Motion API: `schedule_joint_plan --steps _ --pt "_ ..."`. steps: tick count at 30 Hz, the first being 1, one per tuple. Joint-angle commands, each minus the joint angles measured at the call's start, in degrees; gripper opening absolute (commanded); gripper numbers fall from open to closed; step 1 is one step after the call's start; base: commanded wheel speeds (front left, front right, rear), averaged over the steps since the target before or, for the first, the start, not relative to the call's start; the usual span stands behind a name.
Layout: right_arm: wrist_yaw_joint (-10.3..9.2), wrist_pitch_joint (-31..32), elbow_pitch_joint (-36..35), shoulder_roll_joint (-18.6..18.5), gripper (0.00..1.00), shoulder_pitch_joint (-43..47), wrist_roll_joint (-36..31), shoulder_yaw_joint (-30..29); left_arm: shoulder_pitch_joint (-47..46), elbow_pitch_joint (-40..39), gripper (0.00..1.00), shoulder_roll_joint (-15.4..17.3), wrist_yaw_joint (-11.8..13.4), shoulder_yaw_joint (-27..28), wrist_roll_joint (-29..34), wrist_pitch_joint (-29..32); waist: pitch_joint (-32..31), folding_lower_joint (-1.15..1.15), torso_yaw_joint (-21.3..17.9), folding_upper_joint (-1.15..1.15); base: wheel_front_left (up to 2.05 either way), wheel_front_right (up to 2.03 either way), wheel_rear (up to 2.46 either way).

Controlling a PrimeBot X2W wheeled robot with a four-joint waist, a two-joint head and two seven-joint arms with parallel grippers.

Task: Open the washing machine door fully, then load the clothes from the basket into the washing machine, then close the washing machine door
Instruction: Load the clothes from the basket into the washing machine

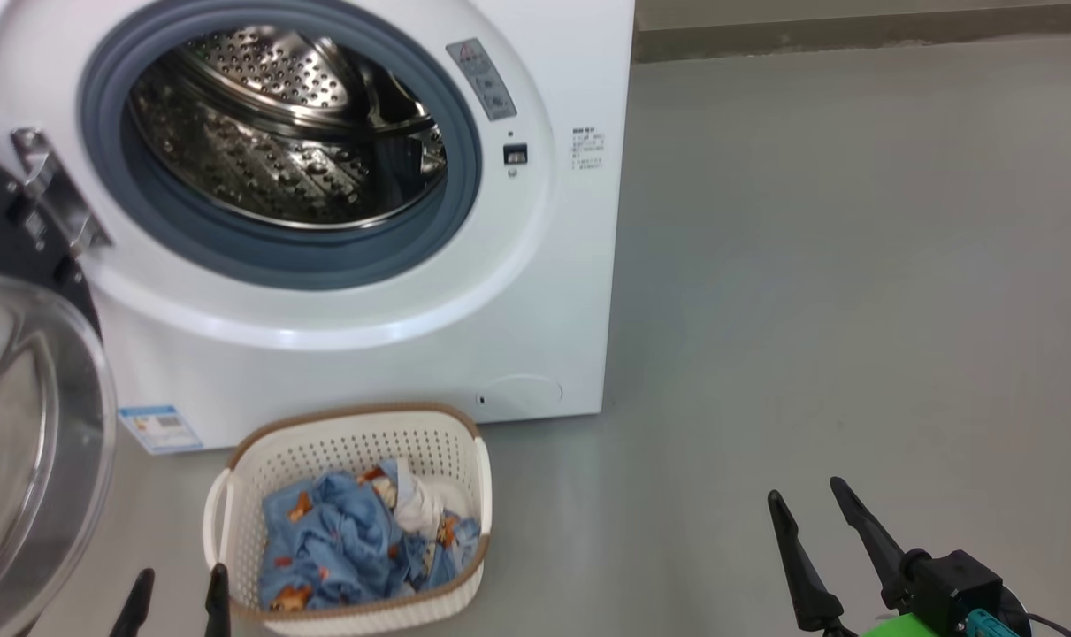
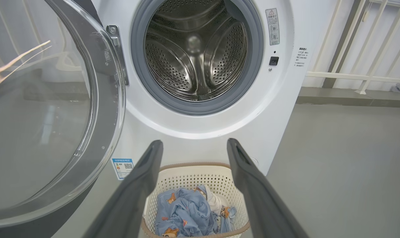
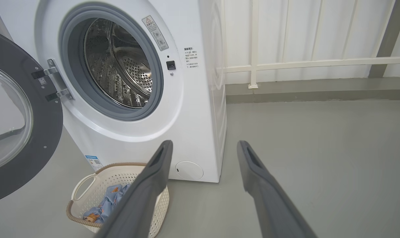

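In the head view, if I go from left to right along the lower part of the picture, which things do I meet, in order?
washing machine door → left gripper → basket, holding the clothes → right gripper

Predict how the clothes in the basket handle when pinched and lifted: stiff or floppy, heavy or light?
Likely floppy: the clothes lie crumpled in soft folds, so they should drape below a pinch. Probably light: thin fabric, small bundle. The white piece looks separate, so it may stay behind in the basket.
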Motion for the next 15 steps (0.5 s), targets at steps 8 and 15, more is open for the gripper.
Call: schedule_joint_plan --steps 8,15 --pt "0.09 -0.51 -1.34 -0.16 1.00 -2.00 0.01 1.37 -3.07 -2.12 1.00 0.48 0.26 2.70 0.27 -0.31 0.37 0.00 -0.03 0.00 1.85 -1.85 0.00" --pt "0.09 -0.51 -1.08 -0.16 1.00 -2.16 0.54 1.62 -3.40 -1.79 1.00 0.66 0.26 2.71 -0.03 -0.31 0.89 0.00 -0.02 0.00 0.87 -0.87 0.00"
